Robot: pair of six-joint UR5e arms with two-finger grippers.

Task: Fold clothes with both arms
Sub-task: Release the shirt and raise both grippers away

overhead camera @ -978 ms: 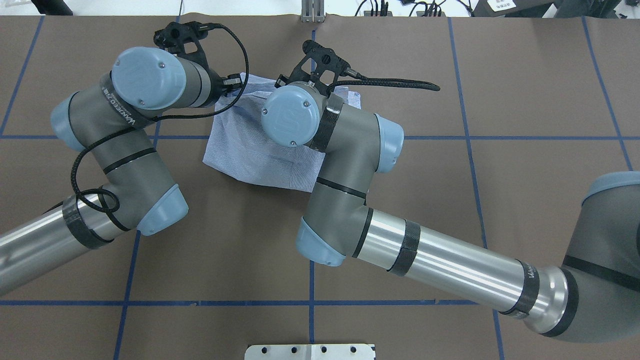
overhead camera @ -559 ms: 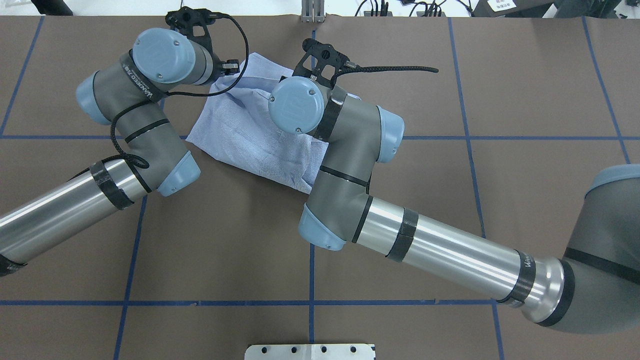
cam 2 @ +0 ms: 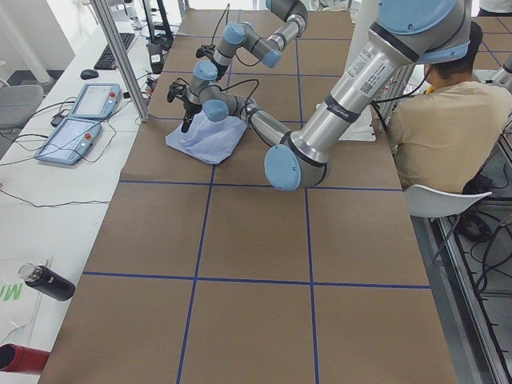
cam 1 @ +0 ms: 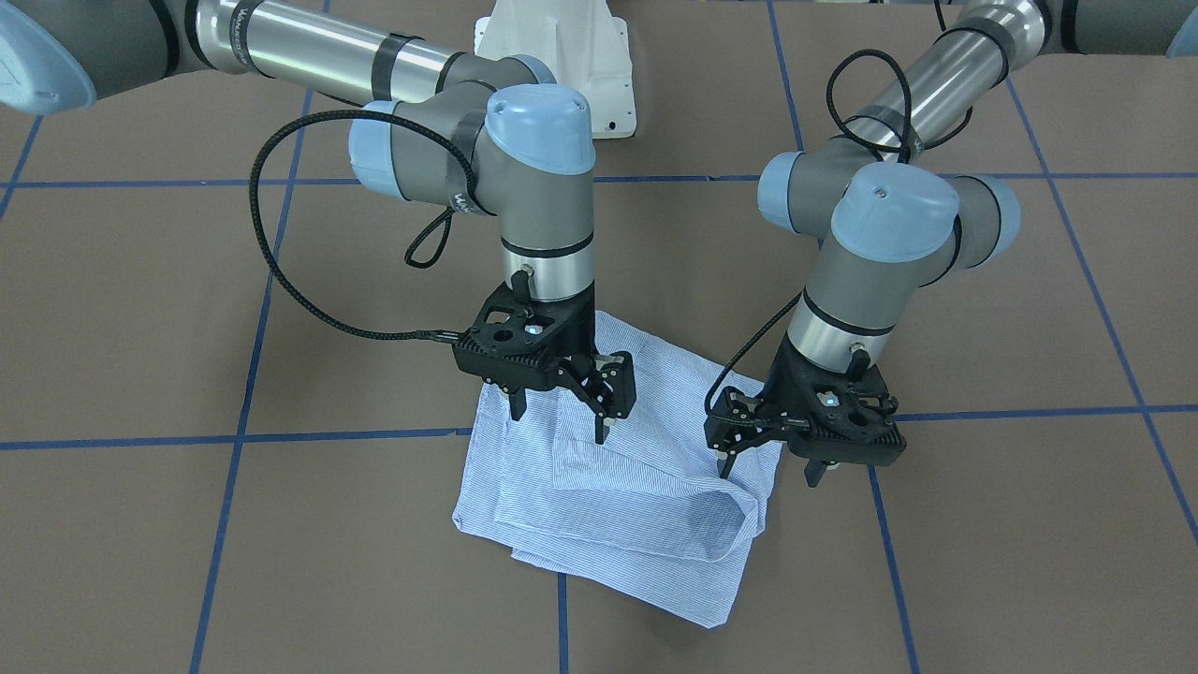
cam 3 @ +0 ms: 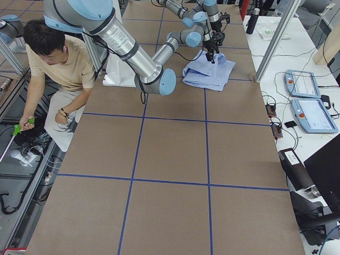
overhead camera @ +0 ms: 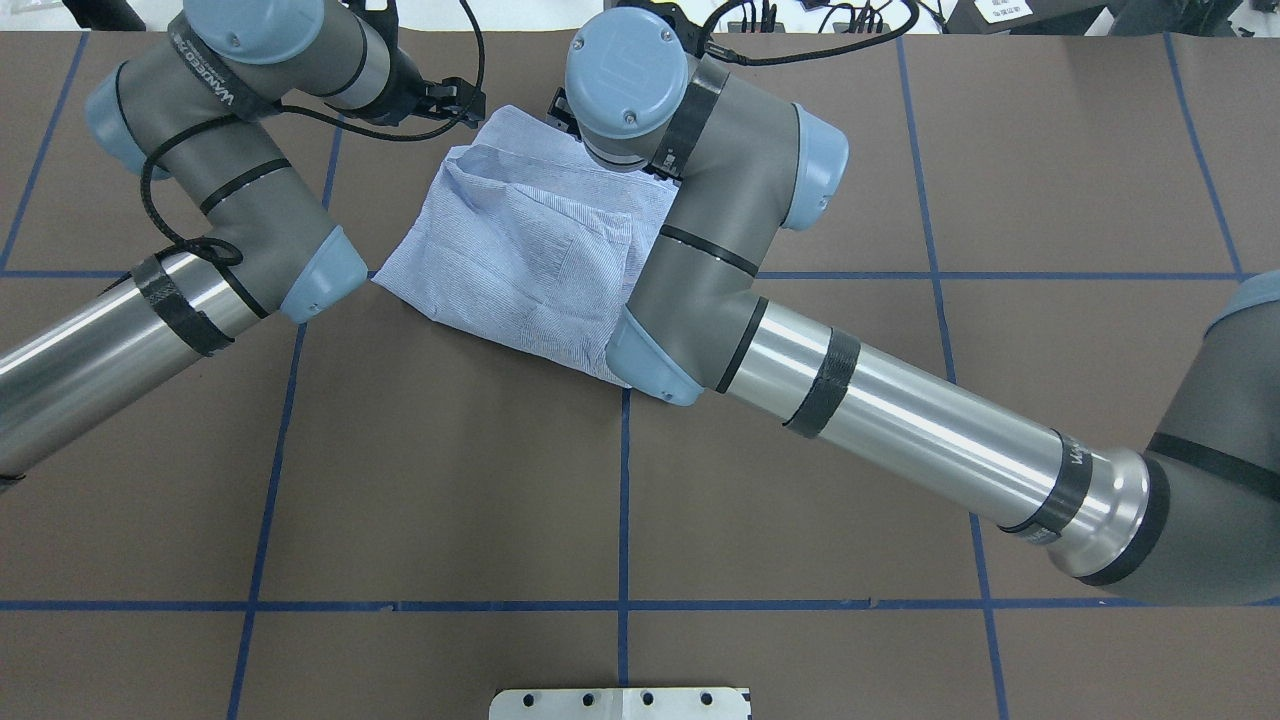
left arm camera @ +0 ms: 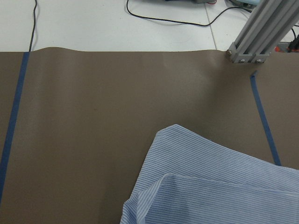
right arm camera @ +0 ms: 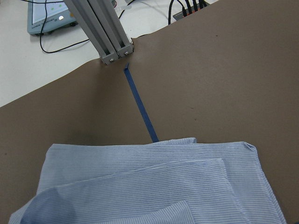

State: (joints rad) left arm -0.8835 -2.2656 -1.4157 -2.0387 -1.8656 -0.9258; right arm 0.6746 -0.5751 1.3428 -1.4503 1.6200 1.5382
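apparently the step in hand is letting go of the cloth and lifting away, with nothing gripped. the shirt (cam 1: 608,505) is seen lying on the brown table (cam 1: 281,562) as a loose bundle of several layers, toward the side of the table far from the robot, across the blue tape line (cam 1: 562,627) that runs down the middle. the right gripper (cam 1: 560,418) is held upright over the bundle's part on the robot's right, its fingers spread with nothing between them. the left gripper (cam 1: 769,470) is held above the bundle's edge on the robot's left, likewise spread and empty. its fingertips are well above the cloth. in both wrist views only the shirt's edge and bare table are shown, and no cloth is pinched.

the folding is judged to be partly done. layers are stacked, but the outline is skewed, one corner sticks out toward the operators' side, and a rounded loop of cloth stands raised near the left gripper. for the next move, two fresh grasp points along one edge would be needed, and both arms would have to be carried over together so that the cloth is not dragged askew.
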